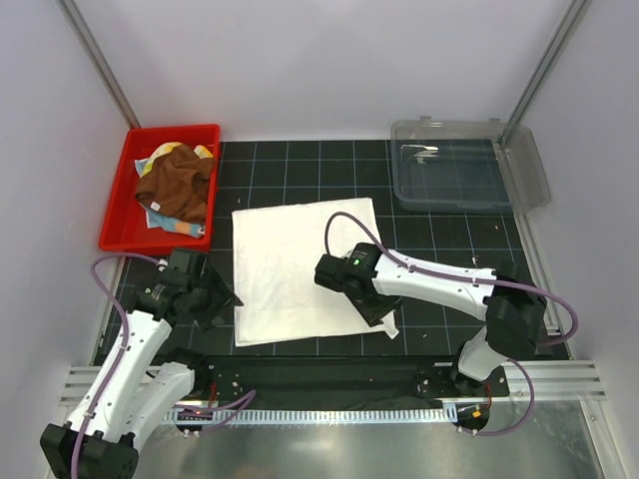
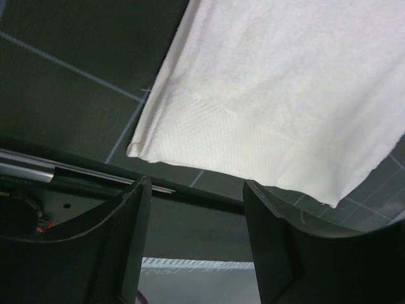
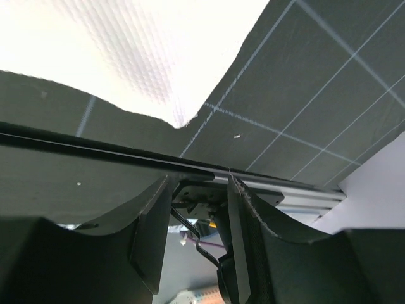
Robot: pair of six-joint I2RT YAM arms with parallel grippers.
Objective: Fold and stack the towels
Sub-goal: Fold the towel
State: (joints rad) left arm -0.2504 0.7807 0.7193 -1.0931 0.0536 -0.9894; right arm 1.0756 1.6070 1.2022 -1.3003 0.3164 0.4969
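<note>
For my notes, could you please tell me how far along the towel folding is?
Done: white towel spread flat. In hand: nothing; left end effector and right end effector hover open by its near corners. Left: folding it, plus the brown towel crumpled in the red bin.

Black gridded table. Spread flat near its middle, toward the near edge: a white towel. At far left corner: a red bin. At far right corner: a clear plastic box.

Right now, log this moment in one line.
white towel: flat on mat | left gripper: open, empty | right gripper: open, empty | rust-brown towel: in red bin
</note>
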